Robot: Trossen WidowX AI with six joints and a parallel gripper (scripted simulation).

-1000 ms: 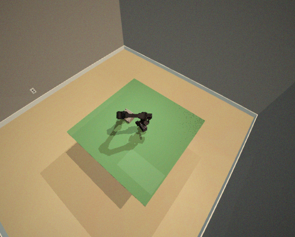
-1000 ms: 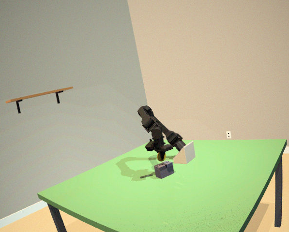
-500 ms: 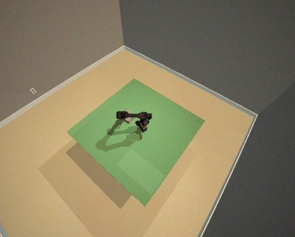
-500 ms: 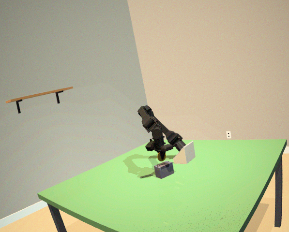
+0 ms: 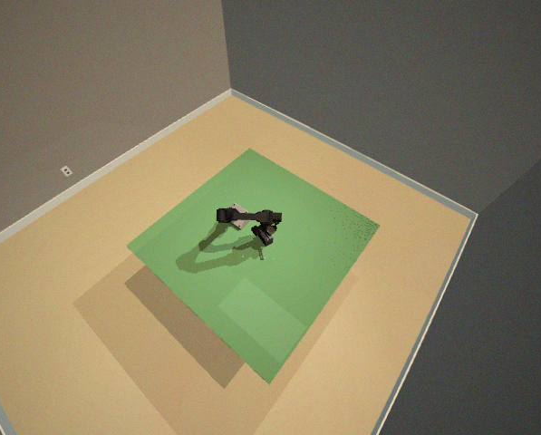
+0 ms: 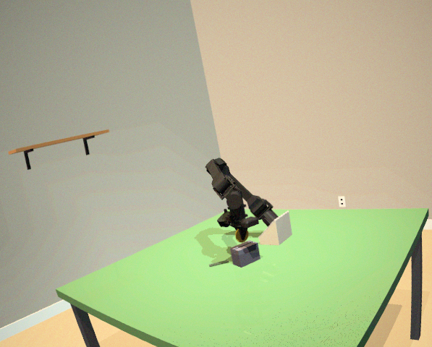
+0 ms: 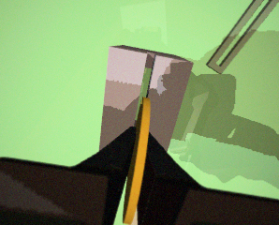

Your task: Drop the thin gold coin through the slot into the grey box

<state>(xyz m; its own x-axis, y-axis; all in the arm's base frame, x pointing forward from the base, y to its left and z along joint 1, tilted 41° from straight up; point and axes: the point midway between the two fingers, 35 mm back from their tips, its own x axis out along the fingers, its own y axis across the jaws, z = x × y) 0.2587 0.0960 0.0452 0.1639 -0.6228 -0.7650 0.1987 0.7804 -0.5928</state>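
Gold coin (image 7: 139, 159) pinched edge-on between the two dark fingers, clamped tight on both faces, rim poking out well past the fingertips. Gripper (image 7: 140, 141) pointing down at the grey box (image 7: 130, 94), which sits just beyond the fingertips in the wrist view. Slot (image 7: 145, 80) running straight ahead of the coin's leading edge, nearly in line with it, maybe tilted a hair off. Coin tip overlapping the near end of the slot in that view, but can't tell if it's actually touching the lid or hanging just above.

From the exterior view, coin (image 6: 242, 235) hanging under the gripper (image 6: 241, 228), apart from the box (image 6: 245, 254) and up behind it, with a gap showing between coin and lid. Dark-green holder (image 7: 242, 33) off to the far right of the fingers in the wrist view, lying flat on the green table (image 6: 320, 280), nothing standing in it; looks like a thin dark strip (image 6: 218, 263) beside the box from outside. White wedge-shaped base (image 6: 277, 229) behind the arm.

Top view way too far out: only the arm (image 5: 254, 219) and its shadow on the table (image 5: 307, 262), coin and box too small to pick out.
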